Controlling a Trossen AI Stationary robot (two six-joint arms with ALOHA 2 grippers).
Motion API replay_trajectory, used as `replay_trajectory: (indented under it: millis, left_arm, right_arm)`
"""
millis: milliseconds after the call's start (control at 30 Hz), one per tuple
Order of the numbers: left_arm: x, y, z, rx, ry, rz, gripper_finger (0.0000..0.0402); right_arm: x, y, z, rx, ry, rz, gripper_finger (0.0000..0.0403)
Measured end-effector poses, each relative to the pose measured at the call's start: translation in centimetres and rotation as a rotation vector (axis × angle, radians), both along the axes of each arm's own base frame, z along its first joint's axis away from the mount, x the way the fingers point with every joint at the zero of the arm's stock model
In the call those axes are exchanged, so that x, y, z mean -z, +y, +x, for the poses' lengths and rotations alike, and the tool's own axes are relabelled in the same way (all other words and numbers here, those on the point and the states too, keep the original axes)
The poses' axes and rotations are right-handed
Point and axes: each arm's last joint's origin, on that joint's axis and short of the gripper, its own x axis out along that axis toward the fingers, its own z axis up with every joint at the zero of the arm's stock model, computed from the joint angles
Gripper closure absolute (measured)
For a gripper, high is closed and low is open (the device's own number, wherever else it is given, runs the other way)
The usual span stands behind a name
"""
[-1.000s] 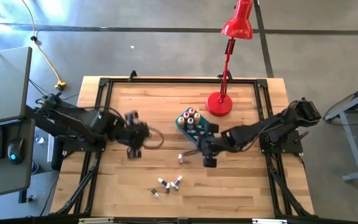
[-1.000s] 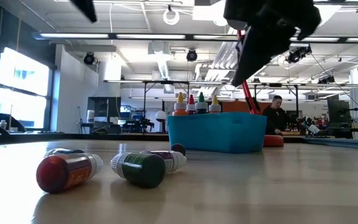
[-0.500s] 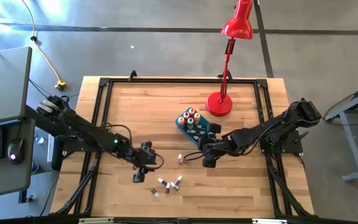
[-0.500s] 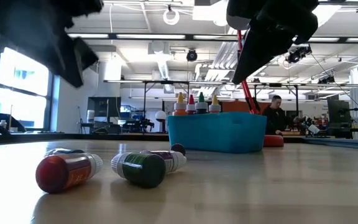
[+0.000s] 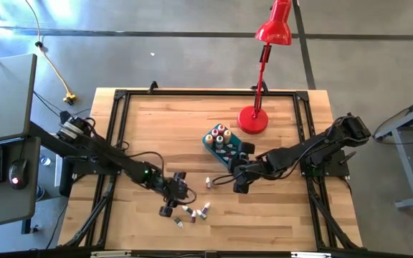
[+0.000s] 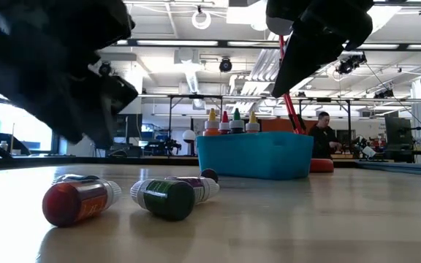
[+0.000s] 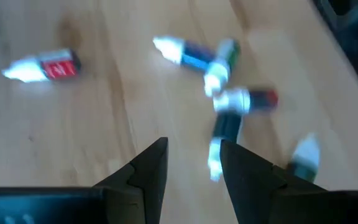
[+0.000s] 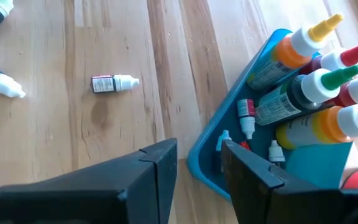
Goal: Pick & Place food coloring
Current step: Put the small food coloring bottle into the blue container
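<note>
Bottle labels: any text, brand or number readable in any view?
None readable.
Red-labelled small bottle lying alone on the wood: label print too small.
Red bottle and green bottle lying down in the low view: markings illegible.
Cluster ahead of the left pincer: blurred.
Bottles in the teal tub: no legible text.

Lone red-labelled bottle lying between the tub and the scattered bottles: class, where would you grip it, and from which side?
Probably the labelled body of the bottle, not its tapered white cap, which would likely slip. Come straight down from above, jaws across its narrow width: it lies flat on its side on the table, bare wood all round.
</note>
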Motion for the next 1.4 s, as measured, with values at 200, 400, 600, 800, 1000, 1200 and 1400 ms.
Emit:
replay_trajectory:
  millis: [200, 400, 600, 800, 1000, 1200, 1400]
  left_arm:
    - [1.5, -0.1, 0.3, 0.022, 0.031, 0.048, 0.0257]
    - [2.4, 0.2, 0.5, -0.138, 0.045, 0.089, 0.0257]
    - [2.5, 0.0, 0.5, -0.055, 0.053, 0.078, 0.0257]
    - [1.4, -0.5, 1.1, 0.118, -0.023, 0.146, 0.0257]
    - [0.6, -1.2, 1.4, 0.259, -0.012, 0.027, 0.0257]
    - [0.6, -1.3, 1.2, 0.260, 0.010, -0.015, 0.0257]
    - [0.6, -1.1, 1.4, 0.197, -0.001, 0.020, 0.0257]
  right_arm:
    - [0.0, 0.0, 0.0, -0.002, 0.000, 0.002, 0.0284]
    - [0.0, 0.0, 0.0, -0.002, -0.001, 0.003, 0.0284]
    - [0.0, 0.0, 0.1, -0.003, -0.006, 0.005, 0.0284]
    - [0.0, 0.1, 0.1, -0.010, -0.005, 0.014, 0.0284]
    - [0.0, 0.1, 0.1, -0.015, -0.003, 0.025, 0.0284]
    - [0.0, 0.1, 0.1, -0.014, -0.004, 0.023, 0.0284]
    - [0.0, 0.1, 0.1, -0.018, -0.003, 0.018, 0.0284]
